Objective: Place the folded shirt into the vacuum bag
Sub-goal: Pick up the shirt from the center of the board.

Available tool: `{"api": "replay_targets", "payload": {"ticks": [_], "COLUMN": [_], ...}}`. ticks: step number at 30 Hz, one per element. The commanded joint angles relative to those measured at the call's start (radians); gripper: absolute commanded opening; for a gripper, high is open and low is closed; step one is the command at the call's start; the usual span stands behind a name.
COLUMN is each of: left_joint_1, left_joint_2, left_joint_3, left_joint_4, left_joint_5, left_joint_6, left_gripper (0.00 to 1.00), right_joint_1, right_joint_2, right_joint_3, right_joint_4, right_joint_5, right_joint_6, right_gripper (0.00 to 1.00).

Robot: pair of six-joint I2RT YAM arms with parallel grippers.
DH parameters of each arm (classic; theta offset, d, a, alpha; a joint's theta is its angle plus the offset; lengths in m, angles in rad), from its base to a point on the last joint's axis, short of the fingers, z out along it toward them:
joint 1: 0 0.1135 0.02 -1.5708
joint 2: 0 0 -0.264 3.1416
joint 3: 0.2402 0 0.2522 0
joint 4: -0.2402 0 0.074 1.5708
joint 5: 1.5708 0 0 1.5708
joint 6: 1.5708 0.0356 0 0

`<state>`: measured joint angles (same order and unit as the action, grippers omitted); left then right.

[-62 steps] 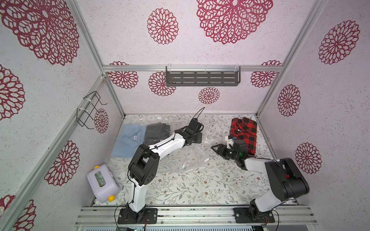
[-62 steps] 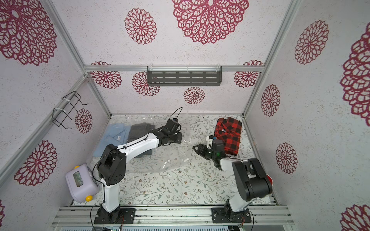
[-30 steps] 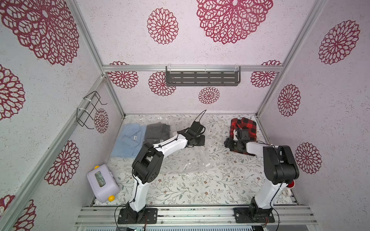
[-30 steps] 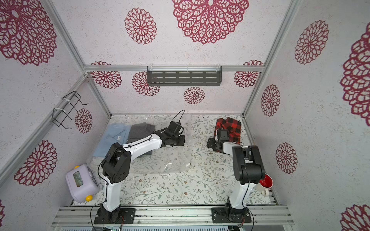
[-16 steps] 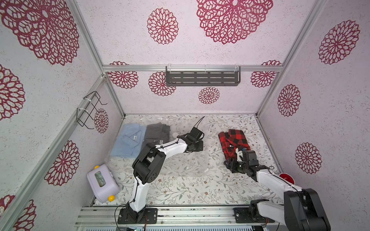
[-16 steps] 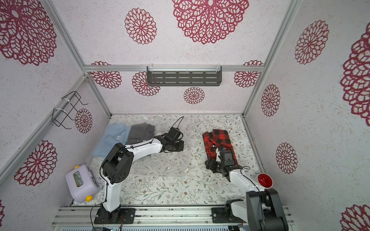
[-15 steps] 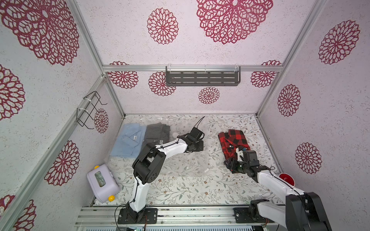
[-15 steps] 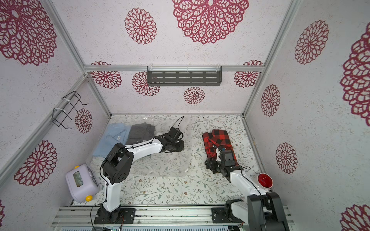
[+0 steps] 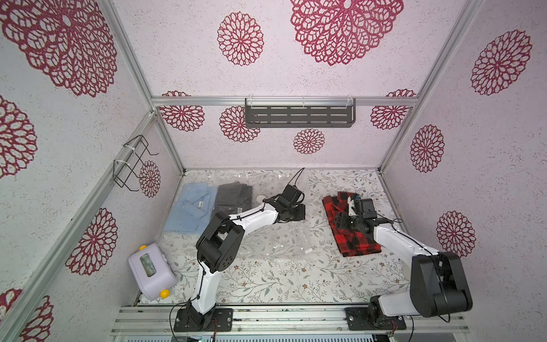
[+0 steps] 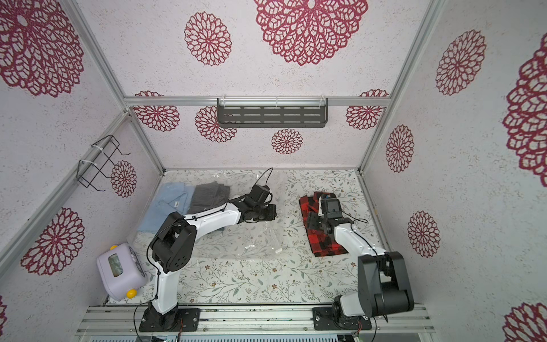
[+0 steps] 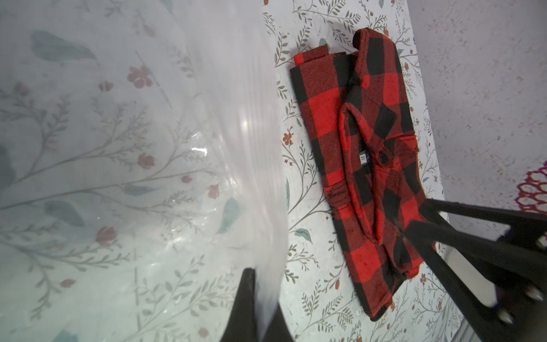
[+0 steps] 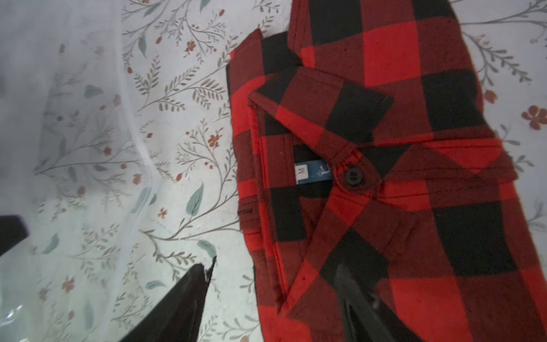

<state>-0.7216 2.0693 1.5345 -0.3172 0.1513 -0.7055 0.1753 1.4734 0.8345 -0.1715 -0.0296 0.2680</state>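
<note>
Since a moment ago the red checked shirt (image 9: 358,239) has slid nearer the front and turned a bit. It lies flat on the flowery table (image 9: 266,281), just beside the vacuum bag (image 9: 281,237), not in it. The right gripper (image 12: 273,265) is spread wide over the shirt's side edge, holding nothing. The left gripper (image 11: 262,311) pinches the bag's edge. The shirt looks soft, light and floppy, so grab a thick folded edge.

White size tag (image 11: 362,157) inside shirt (image 11: 322,118): "M". Blue brand tag (image 12: 321,172) beside it: script illegible. Nothing else readable.
</note>
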Motion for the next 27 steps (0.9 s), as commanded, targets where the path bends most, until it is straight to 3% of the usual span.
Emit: {"api": "replay_targets", "payload": {"ticks": [1, 8, 21, 27], "left_joint_1": [-0.022, -0.045, -0.070, -0.071], "left_joint_2": [-0.017, -0.029, -0.013, 0.002], "left_joint_3": [0.036, 0.065, 0.080, 0.090], "left_joint_4": [-0.011, -0.104, -0.123, -0.122], "left_joint_5": [0.040, -0.082, -0.108, -0.107], "left_joint_6": [-0.002, 0.009, 0.012, 0.007], "left_gripper": [0.00, 0.00, 0.00, 0.00], "right_joint_1": [0.010, 0.032, 0.087, 0.095], "right_joint_2": [0.082, 0.239, 0.446, 0.507], "right_joint_3": [0.083, 0.205, 0.344, 0.381], "right_joint_4": [-0.006, -0.017, -0.111, -0.178], "right_joint_5": [0.042, 0.029, 0.167, 0.215], "right_joint_6": [-0.084, -0.134, -0.164, -0.167], "right_gripper": [0.72, 0.73, 0.79, 0.71]}}
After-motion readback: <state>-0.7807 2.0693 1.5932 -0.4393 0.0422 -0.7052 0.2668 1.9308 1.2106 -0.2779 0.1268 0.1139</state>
